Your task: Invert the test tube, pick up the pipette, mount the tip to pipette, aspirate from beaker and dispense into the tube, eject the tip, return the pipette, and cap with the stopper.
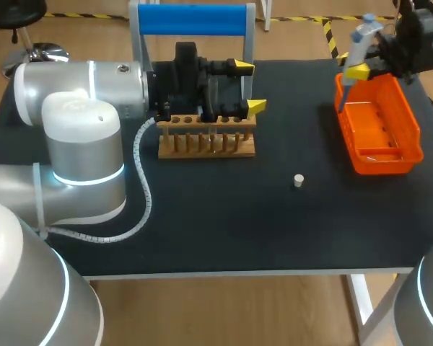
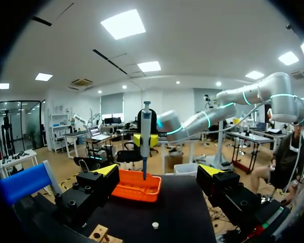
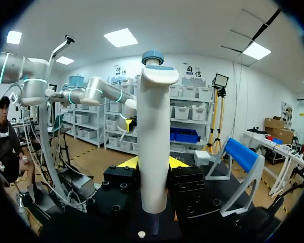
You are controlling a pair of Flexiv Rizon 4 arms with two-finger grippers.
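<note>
One pipette (image 1: 359,43), one stopper (image 1: 299,180), one orange bin (image 1: 414,134).

Left fingers (image 1: 242,68) apart; right fingers (image 1: 357,72) tight on pipette (image 1: 361,37)

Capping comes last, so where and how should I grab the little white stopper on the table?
Pinch the stopper across its round side wall, coming straight down from above. It looks short and upright, alone on the table, so the open left tool should straddle it easily.
</note>
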